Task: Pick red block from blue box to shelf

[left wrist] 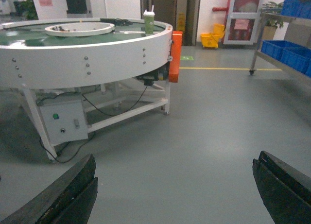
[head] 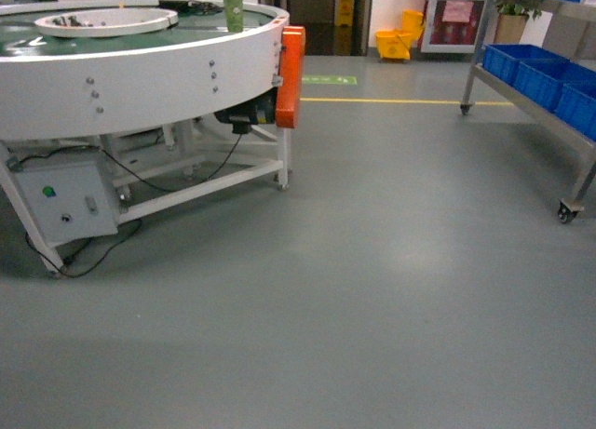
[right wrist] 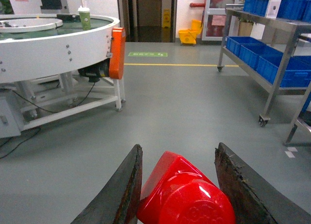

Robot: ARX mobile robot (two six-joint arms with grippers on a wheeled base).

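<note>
Red block transport was judged to be midway: the pick was done, the placing was not. No light turquoise tub was seen in any view.

A grey workshop floor was shown, wide and bare between robot and furniture. On the left a large round white conveyor table with an orange guard was seen, a green paper cup standing on its top. On the right, well apart from the robot, the tall rack of shiny stainless-steel posts and rails was seen on castors, dark blue ribbed crates already resting on its tiers. The drive to that shelf and the release there were judged to remain.

The right gripper was shown clenched around the small red plastic toy brick, its two dark fingers pressed against the brick's sides, with a rounded stud facing the camera.

The left gripper was shown spread wide, its fingers far apart at the frame corners, nothing held or touched.
</note>
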